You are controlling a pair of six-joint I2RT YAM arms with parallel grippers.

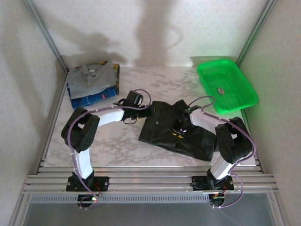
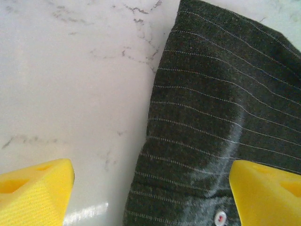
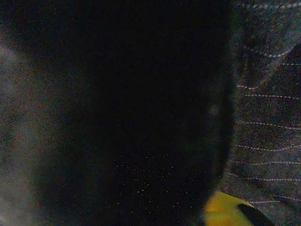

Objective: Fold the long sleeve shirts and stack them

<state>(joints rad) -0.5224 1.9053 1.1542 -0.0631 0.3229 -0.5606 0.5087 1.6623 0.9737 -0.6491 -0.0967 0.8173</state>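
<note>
Out in the middle of the marble table (image 1: 117,146) lies the dark striped shirt (image 1: 162,134), bunched into a rough rectangle. The left gripper (image 1: 145,109) hangs at its far-left edge with jaws spread wide, one yellow finger (image 2: 37,193) over bare marble and the other over cloth beside a small white button (image 2: 219,218). The right gripper (image 1: 181,126) is down on the shirt's middle, its camera smothered in dark fabric with a yellow fingertip (image 3: 221,211) peeking out, so I can't tell whether it's pinching anything, while the grey-blue shirt (image 1: 91,74) sits folded atop a pile of clothes (image 1: 89,100) in the far-left corner, well apart from the green basket (image 1: 204,87) at far right.
</note>
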